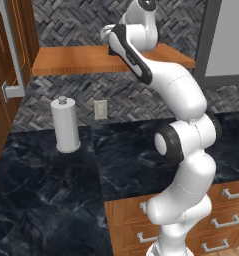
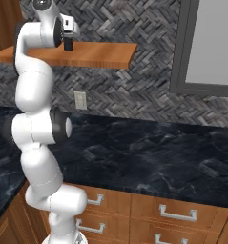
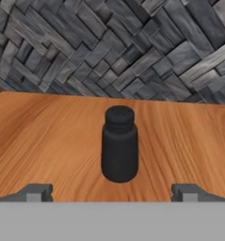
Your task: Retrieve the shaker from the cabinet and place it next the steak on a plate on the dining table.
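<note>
standing upright on the orange-brown wooden cabinet shelf (image 3: 48, 136), the small black cylindrical shaker (image 3: 119, 148) looks light, rigid and smooth. the gripper (image 3: 112, 192), jaws wide and empty, should pinch its broad lower body, not the narrower cap.

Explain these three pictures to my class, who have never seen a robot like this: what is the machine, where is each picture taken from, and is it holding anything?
It is a white robot arm in a simulated kitchen. Two cameras sit behind it, one to each side; the third rides on its hand. The arm reaches up to the wooden cabinet shelf, where a small black shaker stands upright. The gripper is open, one finger on each side, short of the shaker, holding nothing. Below, a paper towel roll stands on the dark marble counter.
</note>
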Robot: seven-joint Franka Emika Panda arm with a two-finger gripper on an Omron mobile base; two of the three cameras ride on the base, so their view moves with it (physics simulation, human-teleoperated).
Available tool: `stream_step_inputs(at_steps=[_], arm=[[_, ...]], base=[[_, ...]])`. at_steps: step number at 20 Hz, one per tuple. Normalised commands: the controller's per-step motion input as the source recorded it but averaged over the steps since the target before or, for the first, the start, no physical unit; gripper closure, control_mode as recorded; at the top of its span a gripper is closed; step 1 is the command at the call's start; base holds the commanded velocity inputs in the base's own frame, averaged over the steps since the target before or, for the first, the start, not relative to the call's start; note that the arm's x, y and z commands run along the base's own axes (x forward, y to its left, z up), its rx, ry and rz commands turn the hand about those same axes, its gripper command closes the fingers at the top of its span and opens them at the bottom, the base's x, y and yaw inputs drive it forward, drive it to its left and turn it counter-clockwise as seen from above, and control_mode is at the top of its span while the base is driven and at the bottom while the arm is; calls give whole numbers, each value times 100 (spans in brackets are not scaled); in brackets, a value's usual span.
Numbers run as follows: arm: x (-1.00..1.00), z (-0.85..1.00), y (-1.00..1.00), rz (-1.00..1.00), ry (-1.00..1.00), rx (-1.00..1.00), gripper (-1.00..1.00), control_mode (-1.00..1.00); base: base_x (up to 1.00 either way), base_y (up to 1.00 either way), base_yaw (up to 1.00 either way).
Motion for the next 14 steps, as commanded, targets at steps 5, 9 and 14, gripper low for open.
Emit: stream_step_inputs(at_steps=[5,9,14], arm=[[27,0,0,-2,0,0,-100,-100],[27,0,5,-2,0,0,-100,-100],[29,0,4,-2,0,-1,-100,-100]], base=[[0,0,0],[0,0,0],[0,0,0]])
